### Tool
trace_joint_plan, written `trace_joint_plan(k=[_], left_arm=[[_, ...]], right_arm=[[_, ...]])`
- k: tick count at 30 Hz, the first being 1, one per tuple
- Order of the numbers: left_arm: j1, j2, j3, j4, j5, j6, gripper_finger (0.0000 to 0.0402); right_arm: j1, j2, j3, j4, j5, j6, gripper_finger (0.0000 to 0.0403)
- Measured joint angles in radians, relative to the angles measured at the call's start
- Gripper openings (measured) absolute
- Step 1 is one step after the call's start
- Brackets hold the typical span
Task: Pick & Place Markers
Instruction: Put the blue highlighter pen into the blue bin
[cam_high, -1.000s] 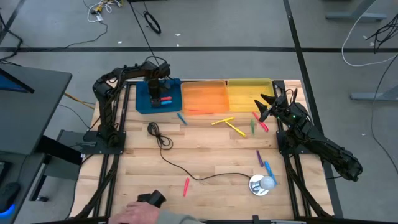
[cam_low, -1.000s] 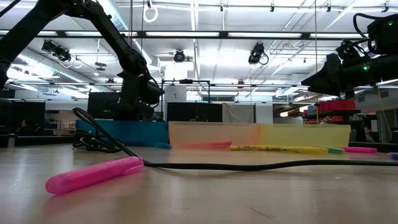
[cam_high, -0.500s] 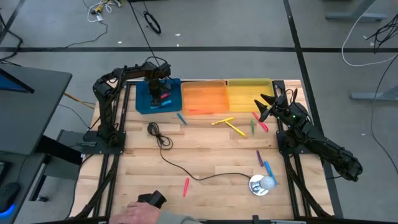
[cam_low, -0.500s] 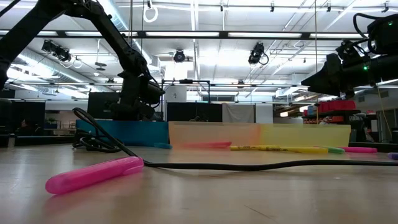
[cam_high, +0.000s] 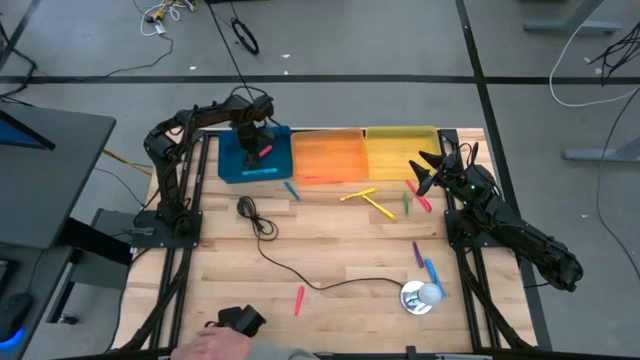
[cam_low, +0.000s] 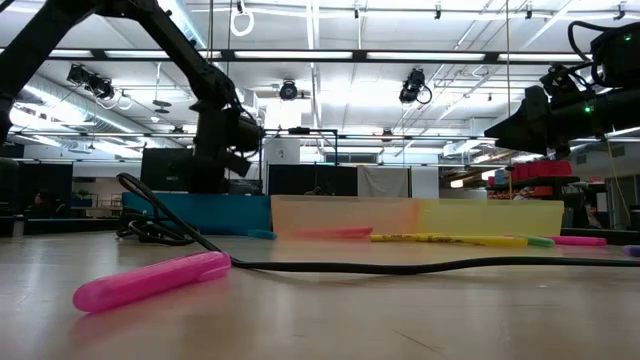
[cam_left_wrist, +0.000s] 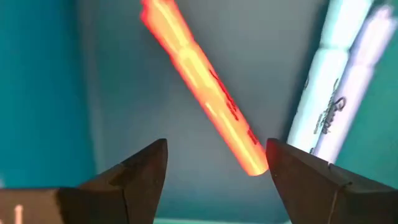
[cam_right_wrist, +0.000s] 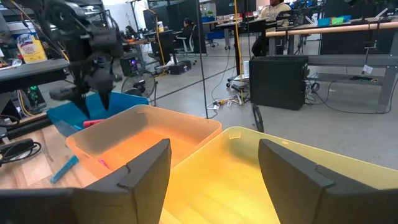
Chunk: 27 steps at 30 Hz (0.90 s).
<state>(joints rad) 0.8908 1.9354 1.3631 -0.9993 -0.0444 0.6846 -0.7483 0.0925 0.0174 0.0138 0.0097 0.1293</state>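
Three trays sit in a row along the upper middle of the overhead frame: a blue tray (cam_high: 228, 166), an orange tray (cam_high: 330, 160) and a yellow tray (cam_high: 400, 150). Above the blue tray hangs the left gripper (cam_high: 250, 135), its fingers spread apart and holding nothing. Just below it, inside the blue tray, lies a red marker (cam_left_wrist: 202, 84), with a pale blue marker (cam_left_wrist: 326, 93) beside it near the tray wall. At the right of the frame, the right gripper (cam_high: 428, 172) hovers by the yellow tray, fingers apart and empty. Loose markers lie on the wooden table (cam_high: 340, 250) below the trays: a blue one (cam_high: 292, 189), two yellow ones crossing (cam_high: 365, 200), green (cam_high: 405, 205) and pink (cam_high: 422, 200) ones near the right gripper, and a pink one (cam_high: 299, 298) lower down. A black cable (cam_high: 262, 230) snakes across the table to a round silver object (cam_high: 420, 296). At the bottom edge, a person's hand (cam_high: 222, 343) holds a dark device.
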Motion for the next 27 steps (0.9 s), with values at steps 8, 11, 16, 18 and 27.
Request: trace_joint_plan(k=[8, 11, 16, 18, 27], left_arm=[[-0.005, -0.109, 0.048, 0.003, 0.077, -0.08, 0.0279], [-0.018, -0.158, 0.048, 0.001, 0.104, -0.126, 0.0279], [-0.061, -0.246, 0.048, 0.01, 0.146, -0.189, 0.028], [-0.086, -0.284, 0.042, 0.032, 0.159, -0.211, 0.028], [-0.244, -0.502, -0.134, 0.281, 0.165, -0.312, 0.028]], right_arm=[[0.0, 0.0, 0.0, 0.0, 0.0, 0.0, 0.0245], [0.0, 0.0, 0.0, 0.0, 0.0, 0.0, 0.0245], [0.0, 0.0, 0.0, 0.0, 0.0, 0.0, 0.0245], [0.0, 0.0, 0.0, 0.0, 0.0, 0.0, 0.0245], [0.0, 0.0, 0.0, 0.0, 0.0, 0.0, 0.0245]])
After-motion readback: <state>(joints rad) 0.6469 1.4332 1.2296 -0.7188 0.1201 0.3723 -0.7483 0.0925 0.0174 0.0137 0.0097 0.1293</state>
